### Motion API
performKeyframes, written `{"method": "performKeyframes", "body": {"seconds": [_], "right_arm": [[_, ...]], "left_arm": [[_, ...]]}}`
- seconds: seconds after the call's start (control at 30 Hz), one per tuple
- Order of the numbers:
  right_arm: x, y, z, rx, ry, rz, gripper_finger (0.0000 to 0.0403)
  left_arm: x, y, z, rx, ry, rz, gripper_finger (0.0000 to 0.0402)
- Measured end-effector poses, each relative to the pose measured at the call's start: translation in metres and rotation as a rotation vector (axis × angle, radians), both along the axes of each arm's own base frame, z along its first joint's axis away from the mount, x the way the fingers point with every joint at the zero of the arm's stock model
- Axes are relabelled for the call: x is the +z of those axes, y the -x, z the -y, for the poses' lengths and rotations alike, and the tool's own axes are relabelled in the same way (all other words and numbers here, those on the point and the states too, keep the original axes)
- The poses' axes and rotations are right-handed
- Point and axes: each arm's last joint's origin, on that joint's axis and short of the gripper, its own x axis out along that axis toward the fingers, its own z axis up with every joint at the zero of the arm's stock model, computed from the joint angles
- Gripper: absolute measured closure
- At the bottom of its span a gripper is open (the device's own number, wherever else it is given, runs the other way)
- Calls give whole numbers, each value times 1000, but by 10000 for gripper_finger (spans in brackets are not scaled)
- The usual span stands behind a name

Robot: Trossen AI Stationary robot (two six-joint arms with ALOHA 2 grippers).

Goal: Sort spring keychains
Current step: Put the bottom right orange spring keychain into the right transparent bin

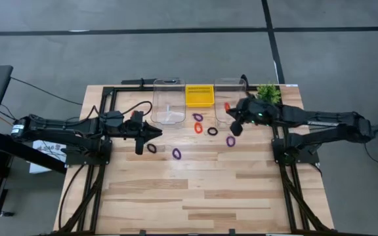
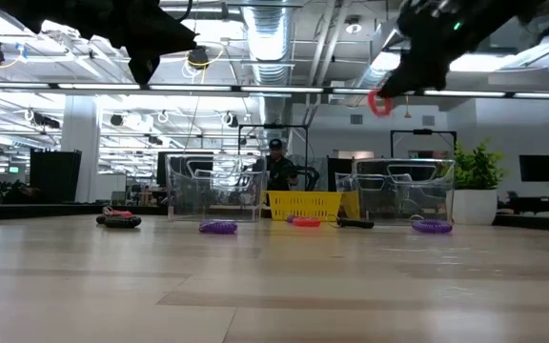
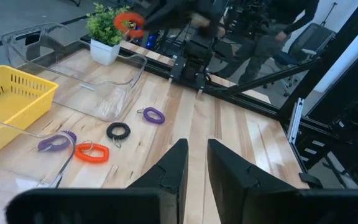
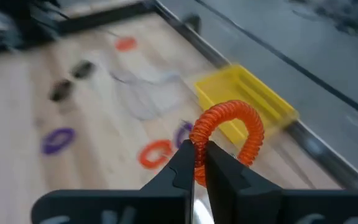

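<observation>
My right gripper (image 4: 197,155) is shut on an orange-red spring keychain (image 4: 229,134) and holds it in the air in front of the right clear bin (image 1: 230,92). Several more keychains lie flat on the wood. Two purple ones (image 1: 198,117) (image 1: 230,140), an orange one (image 1: 198,127) and a black one (image 1: 212,131) lie near the basket. A dark one (image 1: 151,148) and a purple one (image 1: 176,153) lie nearer my left gripper (image 1: 153,134). That gripper hovers above the table's left half, with a narrow gap between its fingers (image 3: 179,165) and nothing in it. My right gripper pinches the coil of the orange-red keychain on one side of the ring (image 4: 199,149) between its two fingers. The fingers slant down from the table's right. The ring (image 2: 379,103) hangs at the fingertips, lifted well clear of the table.
A yellow basket (image 1: 199,95) stands at the far edge between two clear bins, the left one (image 1: 169,101) holding a clear insert. A small potted plant (image 1: 268,92) stands at the far right corner. The table's near half (image 1: 202,196) is bare wood.
</observation>
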Motion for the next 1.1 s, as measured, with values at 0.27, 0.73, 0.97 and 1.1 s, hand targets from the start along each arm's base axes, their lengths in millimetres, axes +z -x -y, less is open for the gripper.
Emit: {"method": "performKeyframes", "body": {"seconds": [0.27,0.73,0.97,1.1], "right_arm": [[-39,-16,43,-164,-56,-179,383],[-90,-22,97,-353,-347,-192,378],[-98,-24,101,-369,-381,-197,370],[-98,-24,101,-368,-380,-197,363]], "left_arm": [[0,0,-1,35,19,1,344],[-6,-6,-1,52,35,-33,344],[-10,-9,-1,54,41,-56,344],[-10,-10,-1,54,41,-55,344]]}}
